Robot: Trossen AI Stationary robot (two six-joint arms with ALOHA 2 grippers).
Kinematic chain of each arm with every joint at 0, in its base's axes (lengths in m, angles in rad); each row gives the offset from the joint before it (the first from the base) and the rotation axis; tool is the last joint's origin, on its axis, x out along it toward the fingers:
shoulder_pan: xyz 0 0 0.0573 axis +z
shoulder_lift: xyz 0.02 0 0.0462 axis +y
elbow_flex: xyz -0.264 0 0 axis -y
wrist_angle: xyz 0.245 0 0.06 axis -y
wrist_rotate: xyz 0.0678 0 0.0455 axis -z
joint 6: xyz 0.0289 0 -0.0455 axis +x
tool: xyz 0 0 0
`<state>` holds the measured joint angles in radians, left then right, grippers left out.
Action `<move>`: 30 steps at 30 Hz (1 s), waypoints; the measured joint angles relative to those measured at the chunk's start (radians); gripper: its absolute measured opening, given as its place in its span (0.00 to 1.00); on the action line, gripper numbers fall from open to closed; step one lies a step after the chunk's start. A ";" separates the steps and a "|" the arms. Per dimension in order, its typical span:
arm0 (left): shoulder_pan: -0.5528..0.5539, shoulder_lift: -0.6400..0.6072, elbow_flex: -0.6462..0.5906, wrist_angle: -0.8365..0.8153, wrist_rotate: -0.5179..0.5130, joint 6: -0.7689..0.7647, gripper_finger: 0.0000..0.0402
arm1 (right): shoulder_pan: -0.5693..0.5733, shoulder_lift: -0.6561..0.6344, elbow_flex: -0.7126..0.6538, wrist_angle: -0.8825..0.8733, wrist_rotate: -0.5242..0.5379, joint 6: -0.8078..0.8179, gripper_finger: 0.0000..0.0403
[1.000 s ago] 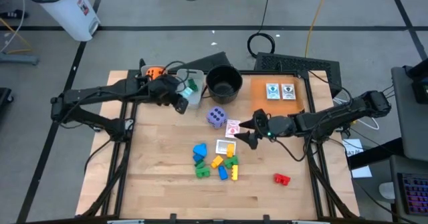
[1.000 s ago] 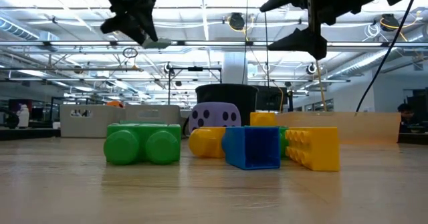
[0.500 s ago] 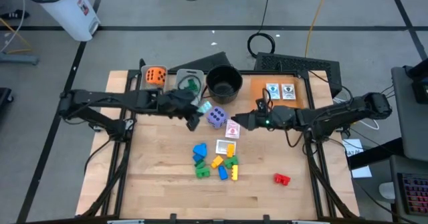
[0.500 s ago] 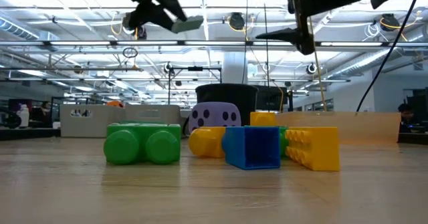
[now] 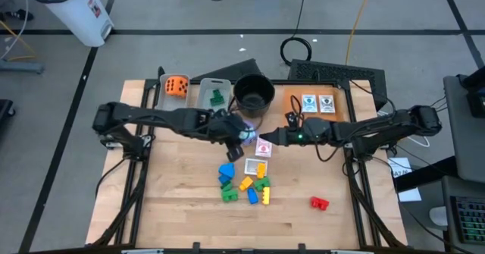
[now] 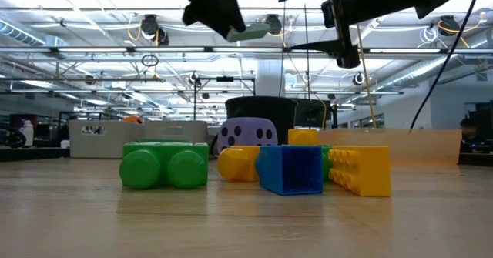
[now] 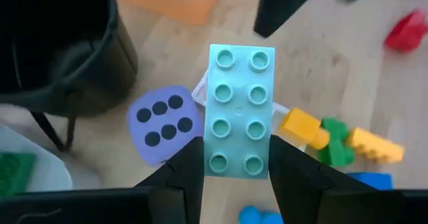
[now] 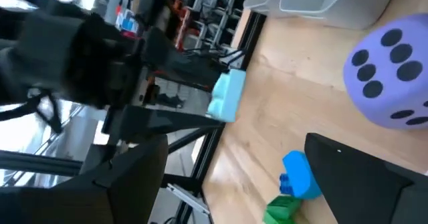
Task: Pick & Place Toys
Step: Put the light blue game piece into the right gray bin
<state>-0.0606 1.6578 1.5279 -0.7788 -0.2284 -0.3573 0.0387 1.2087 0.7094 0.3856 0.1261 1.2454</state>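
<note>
Wooden tabletop [image 5: 182,208] holds block cluster [image 5: 246,184]; grey floor [image 5: 151,26] around.

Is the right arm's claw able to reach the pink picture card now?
Probably yes. The right claw is open, beside the pink picture card. The left claw, holding a light blue block, hangs close, over the purple die.

Wooden tabletop [image 5: 182,208], pale planks, on a dark metal frame. Grey floor [image 5: 189,49] all round, marked with dark lines. White bin [image 5: 72,7] on the floor beyond the table's far left corner. Coiled black cable [image 5: 299,49] and a yellow cable [image 5: 356,19] on the floor past the far edge. Low view: open hall, ceiling trusses [image 6: 92,54], round lamps [image 6: 150,27], bright overhead light.
</note>
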 joint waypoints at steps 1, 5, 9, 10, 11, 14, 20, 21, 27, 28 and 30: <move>-0.003 0.020 0.034 -0.023 0.000 0.023 0.34 | 0.000 0.001 0.000 -0.004 0.000 0.000 0.86; -0.018 0.073 0.124 -0.069 -0.004 0.103 0.34 | 0.000 0.000 0.000 0.003 0.001 -0.002 0.86; -0.029 0.102 0.182 -0.086 -0.006 0.147 0.34 | 0.000 0.000 0.000 0.021 0.000 -0.016 0.86; -0.031 0.105 0.191 -0.090 -0.008 0.153 0.34 | 0.000 0.000 0.000 0.028 0.000 -0.018 0.86; -0.034 0.105 0.197 -0.093 -0.009 0.159 0.34 | 0.000 0.000 0.000 0.033 0.000 -0.019 0.85; -0.042 0.105 0.203 -0.079 -0.016 0.182 0.34 | 0.000 0.000 0.000 0.053 -0.001 -0.019 0.83; -0.054 0.105 0.203 -0.084 -0.034 0.198 0.34 | 0.000 0.000 0.000 0.059 -0.038 0.000 0.74; -0.054 0.105 0.203 -0.084 -0.035 0.198 0.34 | 0.000 0.000 0.000 0.059 -0.048 0.000 0.73; -0.050 0.105 0.203 -0.082 -0.035 0.195 0.34 | 0.000 0.019 0.000 0.059 -0.050 0.029 0.64; -0.049 0.105 0.203 -0.083 -0.035 0.195 0.34 | 0.000 0.025 0.000 0.060 -0.050 0.033 0.63; -0.049 0.105 0.202 -0.086 -0.035 0.198 0.34 | 0.000 0.033 0.000 0.063 -0.050 0.034 0.60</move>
<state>-0.1097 1.7626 1.7294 -0.8643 -0.2634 -0.1593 0.0391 1.2413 0.7094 0.4488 0.0764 1.2796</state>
